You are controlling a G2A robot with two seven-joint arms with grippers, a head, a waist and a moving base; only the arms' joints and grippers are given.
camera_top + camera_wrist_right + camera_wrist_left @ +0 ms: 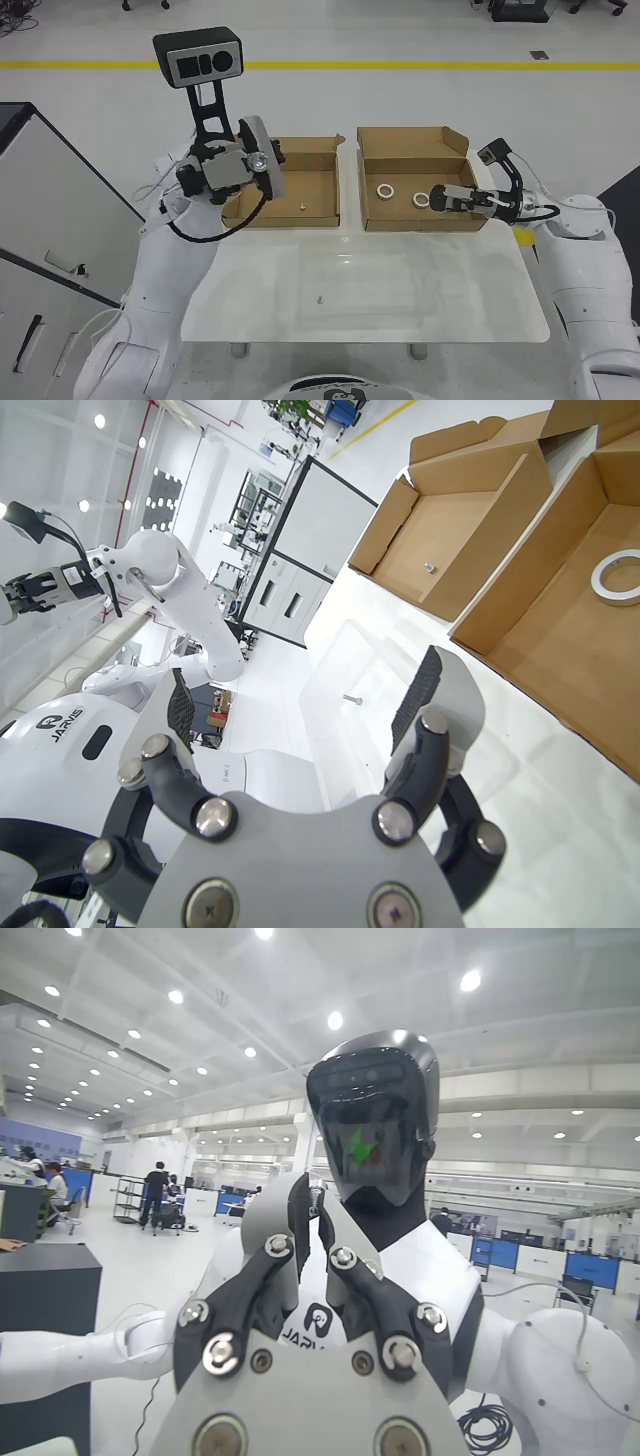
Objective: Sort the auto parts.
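While the bolt point(315, 1195) is pinched between the closed tips of the left gripper point(311, 1210), raised by the left cardboard box point(300, 185), the wrist is best turned down over that box, where another bolt point(303, 208) lies, before release. The right gripper point(302, 685) is spread wide and empty, near a metal ring point(421, 200) in the right cardboard box point(400, 170).

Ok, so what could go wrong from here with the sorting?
1. The left gripper pinches a small bolt only at its very fingertips, raised by the outer edge of the left box. The bolt might slip and drop outside the box.
2. The right gripper hangs open over the right box, close to a ring. It could nudge the ring or catch the cardboard wall when it moves.
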